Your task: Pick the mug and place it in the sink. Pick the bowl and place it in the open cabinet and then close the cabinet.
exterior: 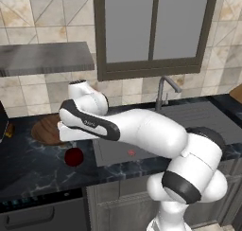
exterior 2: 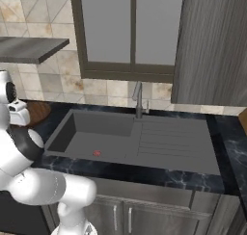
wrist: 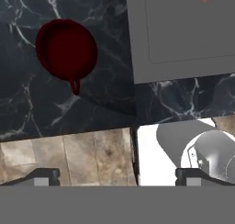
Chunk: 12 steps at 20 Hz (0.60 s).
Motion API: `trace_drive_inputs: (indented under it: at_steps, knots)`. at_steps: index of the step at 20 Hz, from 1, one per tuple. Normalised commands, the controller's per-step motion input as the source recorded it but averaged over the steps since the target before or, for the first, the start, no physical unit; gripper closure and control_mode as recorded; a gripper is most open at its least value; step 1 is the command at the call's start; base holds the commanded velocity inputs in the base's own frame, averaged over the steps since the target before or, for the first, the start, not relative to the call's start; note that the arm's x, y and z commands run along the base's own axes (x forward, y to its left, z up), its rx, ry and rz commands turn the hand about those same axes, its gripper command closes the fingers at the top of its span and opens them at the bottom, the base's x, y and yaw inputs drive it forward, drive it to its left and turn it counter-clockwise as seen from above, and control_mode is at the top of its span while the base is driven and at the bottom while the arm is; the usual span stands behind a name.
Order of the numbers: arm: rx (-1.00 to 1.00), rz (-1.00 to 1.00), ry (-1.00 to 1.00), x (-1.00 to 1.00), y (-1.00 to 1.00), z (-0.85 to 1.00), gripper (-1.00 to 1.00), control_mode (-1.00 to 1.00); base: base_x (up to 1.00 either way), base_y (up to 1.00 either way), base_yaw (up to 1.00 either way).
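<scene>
The mug-pick step was in hand: the gripper [wrist: 117,177], jaws apart and empty, needed to descend onto the mug [wrist: 66,48] at upper left, beside the sink [wrist: 183,39].

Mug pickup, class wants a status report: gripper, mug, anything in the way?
Gripper open, empty, above the counter. Mug upright on dark counter, left of sink, untouched. Nothing blocking.

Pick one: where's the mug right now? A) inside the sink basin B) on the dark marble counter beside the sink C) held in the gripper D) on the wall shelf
B: the mug stands on the dark marble counter beside the sink, with the open gripper apart from it.
</scene>
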Motion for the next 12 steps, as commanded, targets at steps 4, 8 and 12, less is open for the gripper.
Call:
trace_drive_inputs:
  at_steps: [4, 8, 12]
  knots:
    - [0.0, 0.0, -0.09, 0.0, 0.36, -0.75, -1.0, -1.0, 0.0, 0.0, 0.0]
    - [-0.04, 0.0, -0.16, 0.0, 0.35, -0.91, -1.0, -1.0, 0.0, 0.0, 0.0]
    - [-0.01, 0.0, -0.18, 0.01, 0.06, -0.71, -1.0, -1.0, 0.0, 0.0, 0.0]
